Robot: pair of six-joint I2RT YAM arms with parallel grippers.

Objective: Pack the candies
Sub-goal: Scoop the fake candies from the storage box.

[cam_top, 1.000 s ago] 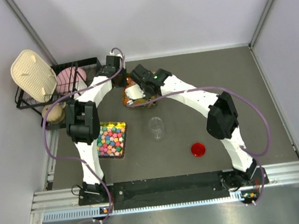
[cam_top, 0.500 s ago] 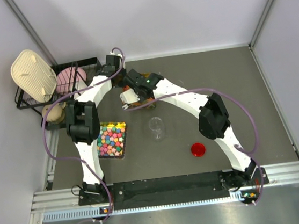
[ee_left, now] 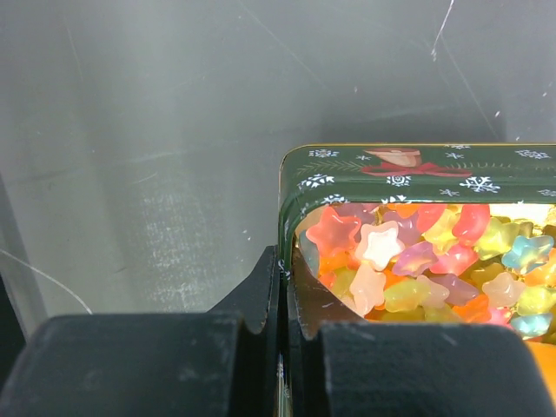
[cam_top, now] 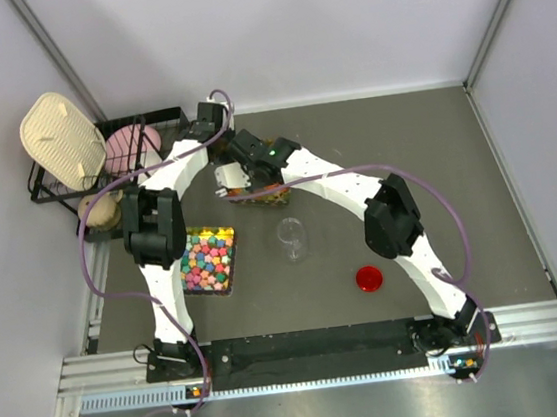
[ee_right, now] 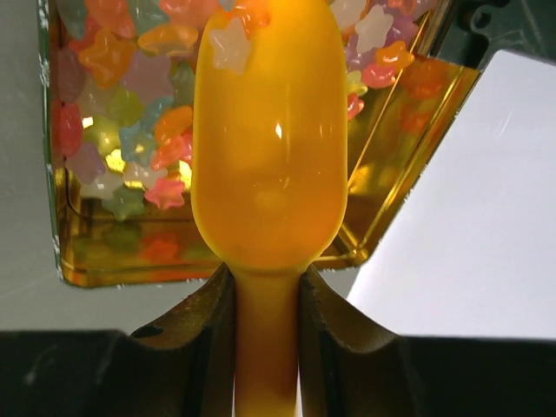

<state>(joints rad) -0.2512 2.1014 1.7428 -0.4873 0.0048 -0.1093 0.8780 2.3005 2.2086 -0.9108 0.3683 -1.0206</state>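
The candies (ee_left: 408, 261) are small star-shaped pieces in orange, yellow, pink and pale green, filling a green tin (ee_left: 400, 169) with a gold inside. My left gripper (ee_left: 282, 261) is shut on the tin's left wall, near the back corner. My right gripper (ee_right: 268, 282) is shut on the handle of an orange spoon (ee_right: 269, 130). The spoon's bowl hangs over the candies (ee_right: 130, 113) in the tin (ee_right: 174, 261), and one pale star lies at its far tip. In the top view both wrists meet over the tin (cam_top: 269, 198) at the back of the table.
A clear jar (cam_top: 292, 239) lies on the mat mid-table, with a red lid (cam_top: 370, 279) to its front right. A tray of larger bold-coloured candies (cam_top: 209, 260) sits by the left arm. A black wire rack (cam_top: 102, 163) with dishes stands at the back left.
My right arm has swung leftward with the spoon, bringing it further over the tin. The left arm and the tin have stayed where they were.
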